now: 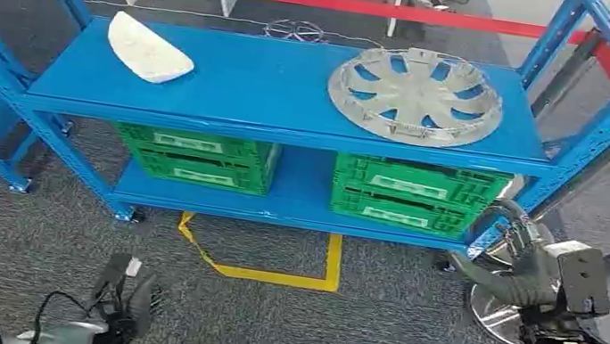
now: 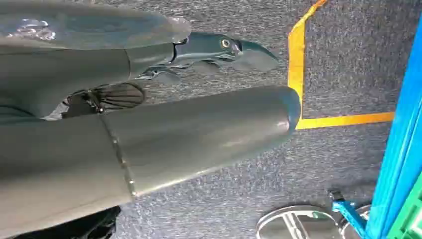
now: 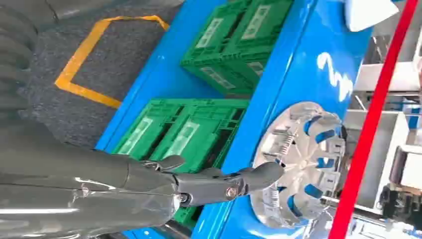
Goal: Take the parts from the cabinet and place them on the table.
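Well beyond right hand (image 1: 508, 271) — hubcap (image 1: 416, 95)

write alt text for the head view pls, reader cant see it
A blue shelf rack holds a silver hubcap at the right of its top shelf and a white curved part at the left, with green crates on the shelf below. The robot's right hand is raised near the rack's right end; its left hand hangs low over grey carpet.

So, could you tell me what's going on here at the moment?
The robot stands before a blue shelf rack holding a silver wheel cover and a white part on its top shelf. Its right hand is raised toward the wheel cover, empty and not touching it. Its left hand hangs low over the carpet. Nothing has been picked up yet.
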Motion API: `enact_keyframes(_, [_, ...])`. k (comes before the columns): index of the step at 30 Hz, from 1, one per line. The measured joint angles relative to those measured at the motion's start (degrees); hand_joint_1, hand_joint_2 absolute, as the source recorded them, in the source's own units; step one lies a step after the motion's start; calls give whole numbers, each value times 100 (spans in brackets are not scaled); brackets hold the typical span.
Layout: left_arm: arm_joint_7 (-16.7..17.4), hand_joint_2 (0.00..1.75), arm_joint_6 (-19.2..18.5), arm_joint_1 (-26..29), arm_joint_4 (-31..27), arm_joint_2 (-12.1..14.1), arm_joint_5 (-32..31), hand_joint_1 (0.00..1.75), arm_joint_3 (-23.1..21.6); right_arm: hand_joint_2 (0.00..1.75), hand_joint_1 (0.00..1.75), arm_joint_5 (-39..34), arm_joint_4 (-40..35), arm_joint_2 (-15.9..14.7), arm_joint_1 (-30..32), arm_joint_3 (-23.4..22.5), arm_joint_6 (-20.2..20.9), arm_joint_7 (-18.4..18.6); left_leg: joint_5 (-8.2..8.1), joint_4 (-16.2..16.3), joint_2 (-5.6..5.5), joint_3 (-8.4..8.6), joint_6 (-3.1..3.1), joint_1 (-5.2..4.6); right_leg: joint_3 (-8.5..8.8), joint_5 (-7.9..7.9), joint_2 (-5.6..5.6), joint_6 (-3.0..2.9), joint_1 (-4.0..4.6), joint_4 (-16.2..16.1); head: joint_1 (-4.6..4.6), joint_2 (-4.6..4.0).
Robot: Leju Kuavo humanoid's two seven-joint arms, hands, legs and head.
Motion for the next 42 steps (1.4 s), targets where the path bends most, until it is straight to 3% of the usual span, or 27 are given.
enact_keyframes(9, [-4, 0, -2, 35, 0, 35, 0, 0, 0, 175, 0, -31, 0, 0, -6, 2, -57, -31, -4, 6, 0, -3, 3, -3, 3, 2, -1, 2, -4, -4, -2, 0])
enact_keyframes(15, [-28, 0, -2, 62, 0, 87, 59, 0, 15, 175, 0, -35, -2, 0, -12, 35, -63, -28, -45, 75, 0, -37, 66, -12, 4, 7, -6, 44, -16, -10, -9, 0])
enact_keyframes(18, [-92, 0, -9, 75, 0, 109, 81, 0, 17, 175, 0, -35, -22, 0, -35, 52, -87, -17, -42, 22, 0, -26, 128, -21, 32, 16, -11, 115, -11, -64, -11, 0])
enact_keyframes(19, [-105, 0, -15, 84, 0, 105, 92, 0, 17, 175, 0, -35, -44, -11, -40, 52, -105, -17, -2, -90, 19, 66, 160, 54, -13, -23, 8, 131, -30, -12, -7, 0])
enact_keyframes(20, [-116, 0, -24, 85, 0, 107, 96, 0, 18, 175, 0, -35, -50, -17, -63, 48, -124, -15, -5, -121, 18, 106, 181, 57, -95, -172, 37, 129, -14, 219, 20, 0])
enact_keyframes(23, [-116, 0, -33, 86, 0, 107, 107, 0, 20, 175, 0, -35, -68, -24, -39, 63, -146, 0, -48, -120, 22, 157, 219, 54, -793, -695, 63, 166, -22, 1630, 39, 0])
enact_keyframes(24, [-116, 0, -33, 96, 0, 107, 109, 0, 20, 175, 0, -35, -68, -44, -27, 61, -164, 2, -65, -118, 12, 176, 208, 56, -938, -713, 62, 178, -23, 1850, 55, 0])
enact_keyframes(25, [-116, 0, -33, 119, 0, 107, 111, 0, 20, 175, 0, -35, -68, -50, -22, 61, -164, 7, -93, -117, -1, 215, 189, 65, -953, -574, 61, 186, -35, 1776, 54, 0])
enact_keyframes(26, [-116, 0, -33, 137, 0, 105, 111, 0, 20, 175, 0, -35, -70, -55, -24, 61, -166, 4, -131, -113, -5, 262, 161, 76, -819, -318, 58, 193, -46, 1433, 55, 0])
enact_keyframes(28, [-116, 0, -33, 146, 0, 98, 111, 0, 20, 175, 0, -35, -83, -55, -27, 61, -170, 4, -235, -86, -14, 387, 89, 106, -341, 308, 8, 210, -84, 342, 55, 0])
enact_keyframes(29, [-116, 0, -33, 145, 0, 123, 111, 0, 20, 175, 0, -35, -76, -55, -28, 66, -173, 7, -270, -91, -23, 379, 39, 83, -273, 165, -48, 224, -59, 233, 74, 0])
enact_keyframes(30, [-118, 0, -33, 125, 0, 116, 114, 0, 20, 175, 0, -33, -98, -55, -38, 74, -173, 9, -295, -10, -20, 345, -6, 58, -159, 120, -26, 171, -27, 89, 129, 0])
enact_keyframes(31, [-120, 0, -33, 125, 0, 127, 114, 0, 20, 175, 0, -33, -107, -55, -19, 76, -177, 22, -290, -24, -15, 316, -27, 48, -206, 75, -10, 84, -22, 147, 89, 0])
enact_keyframes(33, [-125, 0, -31, 139, 0, 122, 122, 0, 20, 175, 0, -20, -124, -57, -3, 74, -181, 31, -330, -38, 37, 356, -95, 76, -206, 25, 59, 1, 3, 154, 41, 0])
enact_keyframes(34, [-127, 0, -31, 135, -7, 116, 122, 0, 20, 175, 0, -15, -166, -57, 0, 68, -188, 39, -403, -32, 30, 403, -146, 91, -113, 0, 86, -45, -29, 124, 24, 0])
enact_keyframes(35, [-138, 0, -33, 126, -7, 114, 122, 0, 20, 175, 0, -9, -190, -61, -13, 50, -195, 29, -475, 177, -80, 357, -149, 96, -57, -30, 94, -85, -26, 115, 7, 0])
enact_keyframes(36, [-140, 0, -31, 121, -7, 116, 120, 0, 20, 175, 0, -9, -195, -61, -57, 46, -208, 39, -620, 635, -157, 90, -144, 99, -26, -58, 101, -127, -22, 113, 0, 0])
enact_keyframes(38, [-140, 0, -33, 132, -7, 122, 116, 0, 20, 175, 0, -9, -208, -61, -56, 55, -192, 48, -929, 1776, -220, -685, -138, 83, 23, -125, 155, -167, 4, 113, -59, 0])
enact_keyframes(39, [-140, 0, -31, 149, -7, 122, 114, 0, 20, 175, 0, -9, -208, -61, -47, 63, -188, 57, -927, 2081, -226, -965, -127, 78, 56, -158, 183, -179, 20, 113, -63, 0])
enact_keyframes(40, [-138, 0, -26, 173, -7, 125, 114, 0, 20, 175, 0, -9, -208, -61, -36, 63, -192, 61, -778, 2100, -229, -1102, -100, 66, 106, -194, 221, -180, 32, 113, -68, 0])
enact_keyframes(41, [-138, 0, -17, 187, -7, 131, 118, 0, 20, 175, 0, -9, -208, -61, -37, 63, -197, 72, -506, 1855, -232, -1091, -63, 51, 164, -236, 253, -178, 39, 112, -72, 0])
enact_keyframes(42, [-138, 0, -15, 186, -7, 142, 118, 0, 20, 175, 0, -11, -210, -61, -37, 63, -197, 85, -131, 1372, -240, -955, -13, 26, 234, -283, 279, -173, 41, 110, -83, 0])
